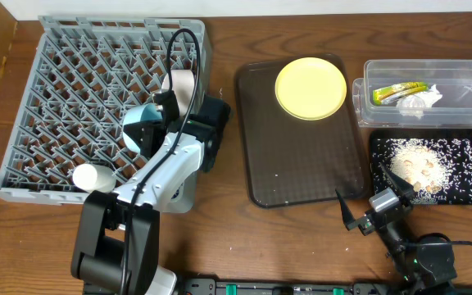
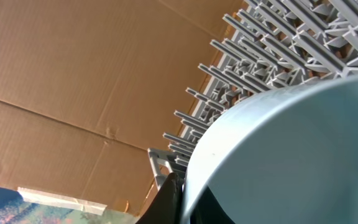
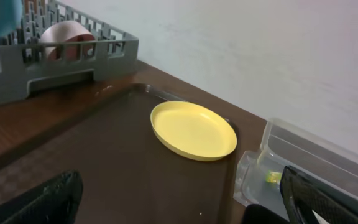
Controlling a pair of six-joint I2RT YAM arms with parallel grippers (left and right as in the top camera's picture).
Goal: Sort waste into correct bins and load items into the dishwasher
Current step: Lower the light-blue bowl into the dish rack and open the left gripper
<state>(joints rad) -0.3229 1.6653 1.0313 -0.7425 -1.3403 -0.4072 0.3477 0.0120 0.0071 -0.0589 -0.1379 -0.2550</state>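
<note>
Though print on yellow-green wrapper (image 1: 398, 92) too small to read, long axis runs left-right inside clear tub (image 1: 465, 74). Left pincer (image 1: 156, 121) clamps light blue bowl (image 1: 142, 127), tilted, over grey rack (image 1: 72, 82). Right pincer (image 1: 373, 203) spread wide, empty, above desk (image 1: 236, 229) beside black tray (image 1: 381, 143). Yellow plate (image 1: 310, 88) flat on brown tray (image 1: 301, 164).

No text, label, brand or number is legible on anything.

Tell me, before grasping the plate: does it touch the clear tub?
Apart. The overhead view shows bare brown tray and its rim between the yellow plate and the clear tub.
</note>
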